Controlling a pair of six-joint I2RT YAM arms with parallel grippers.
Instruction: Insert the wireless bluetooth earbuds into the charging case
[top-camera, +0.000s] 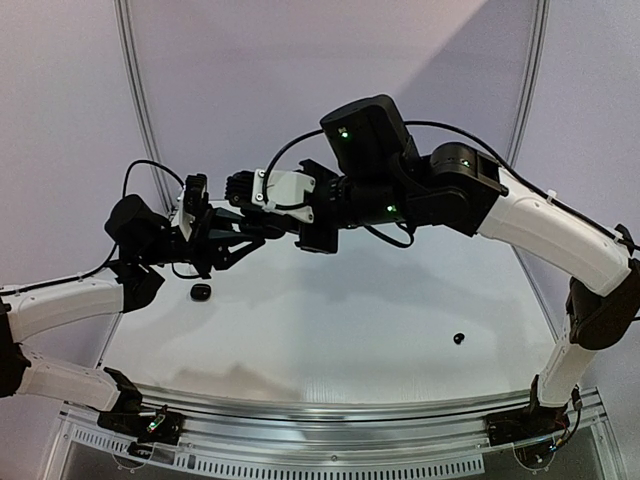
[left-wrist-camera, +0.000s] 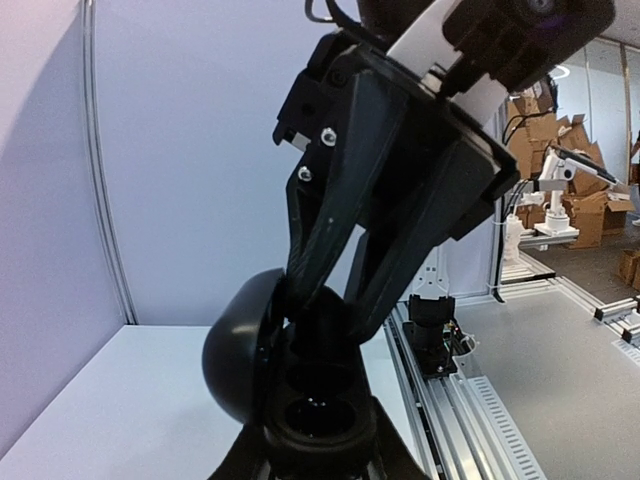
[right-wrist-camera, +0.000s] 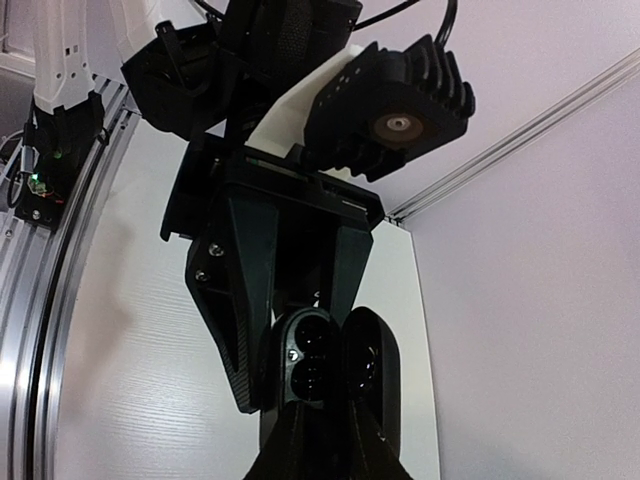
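Top external view.
- Item: left arm (top-camera: 60, 305) and right arm (top-camera: 545, 225), both mine, meeting above the far left part of the table (top-camera: 330, 310). The fingers overlap there in one dark knot and I cannot tell them apart.
- Item: one earbud (top-camera: 459, 338), black, lying alone on the table toward the right, well apart from both arms.
- Item: one dark lump (top-camera: 200, 291), slightly larger, on the table just below the knot. Whether it is an earbud or a case I cannot tell.

Left wrist view.
- Item: left gripper (left-wrist-camera: 318, 445), at the bottom edge, clamped on the charging case (left-wrist-camera: 315, 415).
- The case is open, with its rounded lid (left-wrist-camera: 238, 360) swung out to the left and the base facing up.
- Item: right gripper (left-wrist-camera: 335, 305), pointing down from above, its two fingers drawn into a narrow V with the tips at the mouth of the base.
- I cannot tell whether anything is pinched between those tips, or whether the jaws are fully together.
- Item: cardboard boxes (left-wrist-camera: 580, 210), stacked far off at the right, beyond the table.

Right wrist view.
- Item: the charging case from the other side, with its round wells (right-wrist-camera: 305, 358) on the left and the lid on the right.
- My left fingers grip it by its sides.
- My right fingers fill the bottom edge, just under the case.
- The wells are dark, and I cannot tell whether an earbud sits in either.
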